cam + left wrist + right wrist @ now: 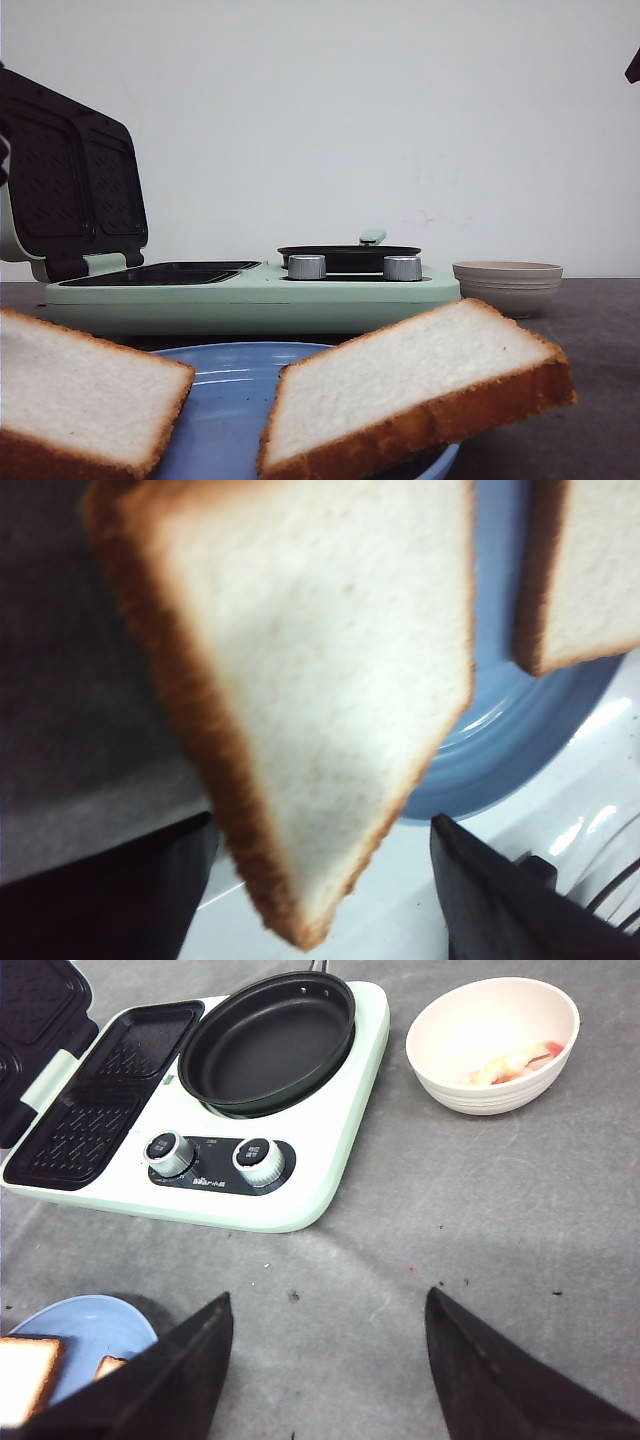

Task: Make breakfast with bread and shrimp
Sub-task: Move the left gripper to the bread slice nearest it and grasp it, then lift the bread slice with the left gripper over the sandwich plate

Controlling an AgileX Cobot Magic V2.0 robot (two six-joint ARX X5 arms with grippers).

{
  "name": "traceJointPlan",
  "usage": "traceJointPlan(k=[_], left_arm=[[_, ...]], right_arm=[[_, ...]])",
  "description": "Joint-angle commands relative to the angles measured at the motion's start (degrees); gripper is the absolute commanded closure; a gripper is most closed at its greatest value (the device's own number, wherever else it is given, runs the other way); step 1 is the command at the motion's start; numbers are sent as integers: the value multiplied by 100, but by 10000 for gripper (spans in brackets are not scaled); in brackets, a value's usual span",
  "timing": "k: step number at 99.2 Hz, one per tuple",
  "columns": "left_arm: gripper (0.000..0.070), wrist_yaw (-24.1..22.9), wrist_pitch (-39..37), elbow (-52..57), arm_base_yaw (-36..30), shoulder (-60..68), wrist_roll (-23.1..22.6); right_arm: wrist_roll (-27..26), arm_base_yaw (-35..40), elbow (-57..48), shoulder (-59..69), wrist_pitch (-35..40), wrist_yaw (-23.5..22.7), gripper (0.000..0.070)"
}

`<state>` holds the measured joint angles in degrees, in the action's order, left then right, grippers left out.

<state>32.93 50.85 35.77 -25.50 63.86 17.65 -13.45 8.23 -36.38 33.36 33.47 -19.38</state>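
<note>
Two slices of bread lie on a blue plate (225,400) close to the front camera. The left slice (80,390) lies low. The right slice (410,375) is tilted, its right end raised past the plate's rim. In the left wrist view the left slice (320,660) fills much of the frame. Its corner points between the fingers of my left gripper (322,820), which is open and not touching it. The other slice (600,560) lies beside it on the plate (520,730). Pinkish shrimp (510,1063) sit in a beige bowl (440,1070). My right gripper (328,1293) hangs open over bare table.
A mint-green breakfast maker (250,295) stands behind the plate, with its sandwich lid (70,180) raised at the left and a black frying pan (265,1040) on its right half. Two silver knobs (210,1157) face front. The bowl (508,285) stands right of it on the grey table.
</note>
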Motion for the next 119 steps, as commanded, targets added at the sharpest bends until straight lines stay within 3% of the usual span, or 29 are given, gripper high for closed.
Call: traceJointPlan(k=[1, 27, 41, 56, 66, 109, 119], left_arm=[[310, 79, -7, 92, -59, 85, -26], [327, 92, 9, 92, -142, 103, -24], [480, 92, 26, 92, -144, 103, -22], [580, 90, 81, 92, -142, 103, -7], [699, 90, 101, 92, -142, 103, -9], [696, 76, 76, 188, -175, -76, -101], [696, -321, 92, 407, -271, -289, -138]], right_arm=[[63, 15, -92, 26, -85, -9, 323], [63, 15, -92, 26, -87, -11, 323], [63, 15, -92, 26, -85, -11, 323], [63, 15, -92, 26, -85, -11, 323], [63, 15, -92, 26, -85, -11, 323], [63, 15, -92, 26, -85, -11, 323], [63, 15, -92, 26, -85, -11, 323]])
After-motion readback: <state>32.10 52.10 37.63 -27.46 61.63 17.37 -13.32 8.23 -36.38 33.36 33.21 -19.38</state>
